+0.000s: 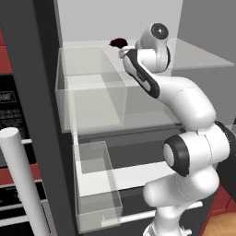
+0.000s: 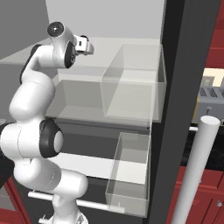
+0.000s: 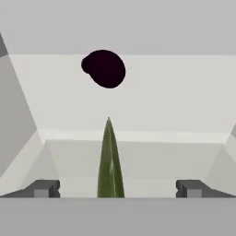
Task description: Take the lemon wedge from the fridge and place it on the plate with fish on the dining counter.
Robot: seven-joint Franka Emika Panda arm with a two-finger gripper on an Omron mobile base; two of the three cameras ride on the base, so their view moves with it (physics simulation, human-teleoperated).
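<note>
Inside the open fridge (image 1: 115, 18), the lemon wedge (image 3: 109, 161) shows as a slim yellow-green sliver lying on the white upper shelf. My gripper (image 3: 115, 189) is open at that shelf, and the wedge lies between its two dark fingertips (image 3: 44, 188), touching neither. In the right base view my hand (image 2: 84, 44) reaches onto the shelf from the left. In the left base view the arm's wrist (image 1: 138, 64) covers the hand. The plate with fish and the dining counter are out of view.
A small dark roundish lump (image 3: 105, 68) sits farther back on the shelf (image 1: 118, 43). A clear bin (image 1: 92, 92) stands beside the arm, with a smaller one (image 1: 97, 184) lower down. A pale bar handle (image 2: 197, 175) rises in front.
</note>
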